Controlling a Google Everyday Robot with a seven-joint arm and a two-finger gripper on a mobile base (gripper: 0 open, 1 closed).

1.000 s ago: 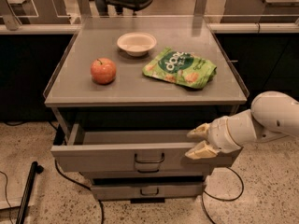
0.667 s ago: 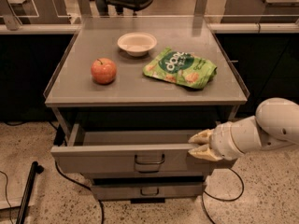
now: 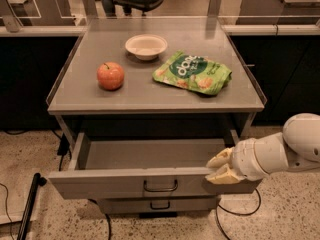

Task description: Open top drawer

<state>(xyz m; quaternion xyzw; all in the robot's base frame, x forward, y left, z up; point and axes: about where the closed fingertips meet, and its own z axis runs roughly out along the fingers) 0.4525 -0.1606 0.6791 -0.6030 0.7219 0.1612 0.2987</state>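
Note:
The top drawer (image 3: 150, 183) of the grey metal cart is pulled out, and its plain grey inside (image 3: 150, 154) shows empty. Its small dark loop handle (image 3: 160, 186) sits at the centre of the front. My gripper (image 3: 219, 167) comes in from the right on a white arm (image 3: 280, 151). It is at the right end of the drawer front's upper rim, well right of the handle. Its two cream fingers (image 3: 220, 159) stand a little apart, with the rim between them.
A narrower drawer (image 3: 157, 205) with the same handle is shut below. On the cart top (image 3: 80, 94) are a red apple (image 3: 110, 76), a white bowl (image 3: 146, 46) and a green snack bag (image 3: 192, 73). A dark rod (image 3: 29, 204) leans at lower left on the speckled floor.
The drawer front has come out a little further toward the camera. My gripper has moved nearer with it, staying at the front's right end.

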